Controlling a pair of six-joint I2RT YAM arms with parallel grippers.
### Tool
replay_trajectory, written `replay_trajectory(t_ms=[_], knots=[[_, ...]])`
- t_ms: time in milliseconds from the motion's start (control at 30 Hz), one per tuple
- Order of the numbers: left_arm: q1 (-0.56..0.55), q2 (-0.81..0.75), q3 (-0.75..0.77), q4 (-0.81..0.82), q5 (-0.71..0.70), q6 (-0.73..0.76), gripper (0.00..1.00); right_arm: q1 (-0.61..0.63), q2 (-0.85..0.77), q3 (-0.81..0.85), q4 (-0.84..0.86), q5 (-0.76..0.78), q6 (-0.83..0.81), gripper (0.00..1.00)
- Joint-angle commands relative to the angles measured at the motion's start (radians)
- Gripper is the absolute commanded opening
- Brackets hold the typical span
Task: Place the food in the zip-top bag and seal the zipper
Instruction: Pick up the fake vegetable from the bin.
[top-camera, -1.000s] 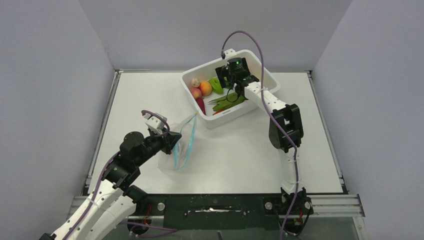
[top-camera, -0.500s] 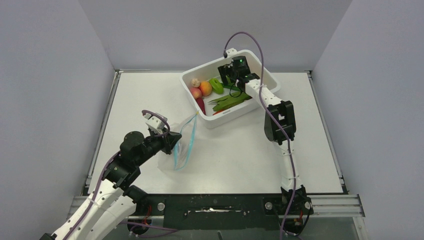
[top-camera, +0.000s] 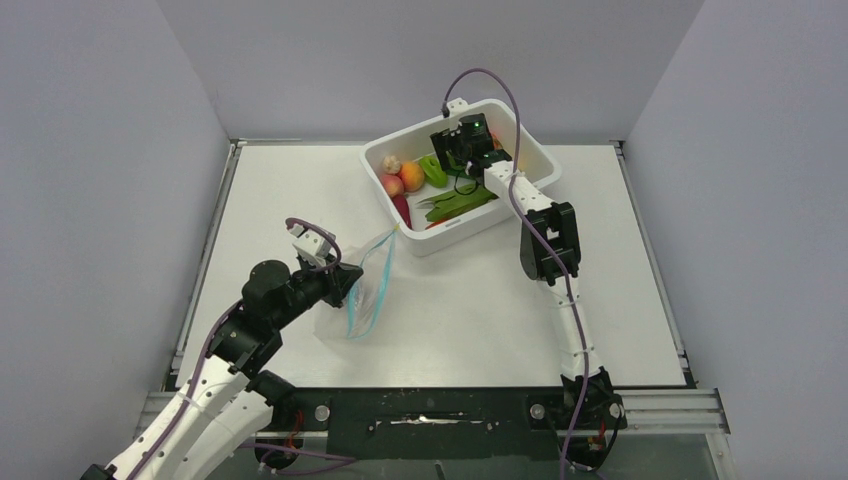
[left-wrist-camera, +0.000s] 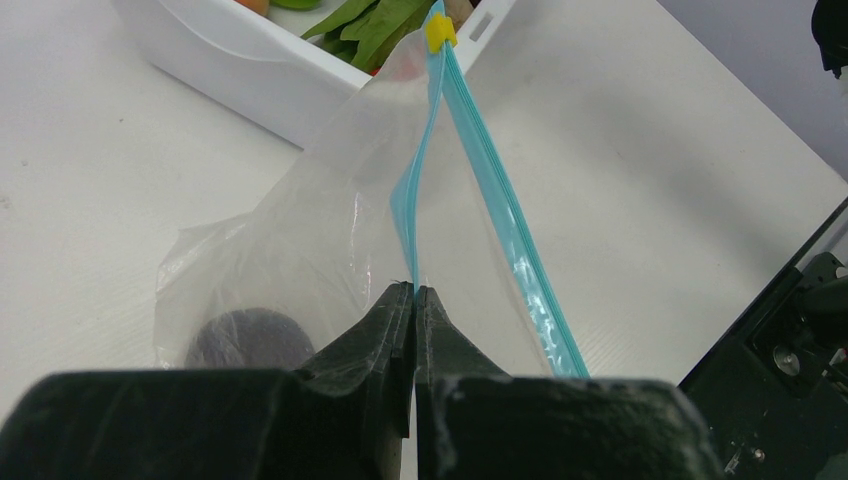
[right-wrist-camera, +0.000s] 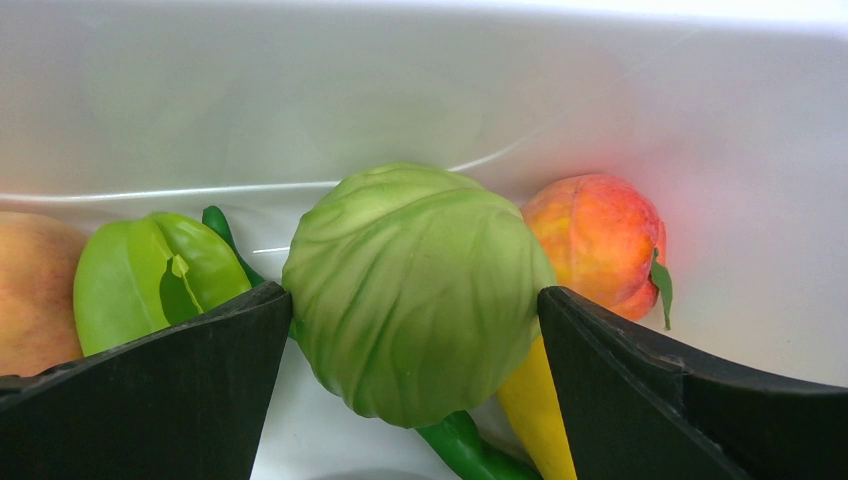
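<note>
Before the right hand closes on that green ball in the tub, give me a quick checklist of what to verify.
1. Right hand open, straddling the green ball: ok.
2. Fingers clear of the peach and yellow piece: cannot tell.
3. Left hand shut on the zipper: ok.
4. Zip-top bag mouth open: ok.
5. Room inside beside the dark fruit: ok.

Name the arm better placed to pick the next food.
The right arm: its open jaws straddle the cabbage in the tub. The left arm is busy, jaws shut on the zipper.
</note>
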Motion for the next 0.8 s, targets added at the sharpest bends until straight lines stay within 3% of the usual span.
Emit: replay_trajectory(t_ms=[0, 267, 467, 767], knots=[[0.009, -0.004, 0.008, 0.042, 0.025, 0.016, 0.0, -0.016, 0.022, 0.039, 0.012, 0.03, -0.045, 0.98], [0.01, -0.011, 0.006, 0.043, 0.021, 0.016, 0.0, -0.016, 0.042, 0.049, -0.023, 0.036, -0.076, 0.99], [0.01, -0.013, 0.005, 0.044, 0.019, 0.016, 0.0, -0.012, 0.019, 0.048, -0.024, 0.03, -0.085, 0.79], [0.012, -0.021, 0.002, 0.046, 0.013, 0.016, 0.0, -0.002, -0.089, -0.037, 0.006, 0.05, -0.094, 0.62]])
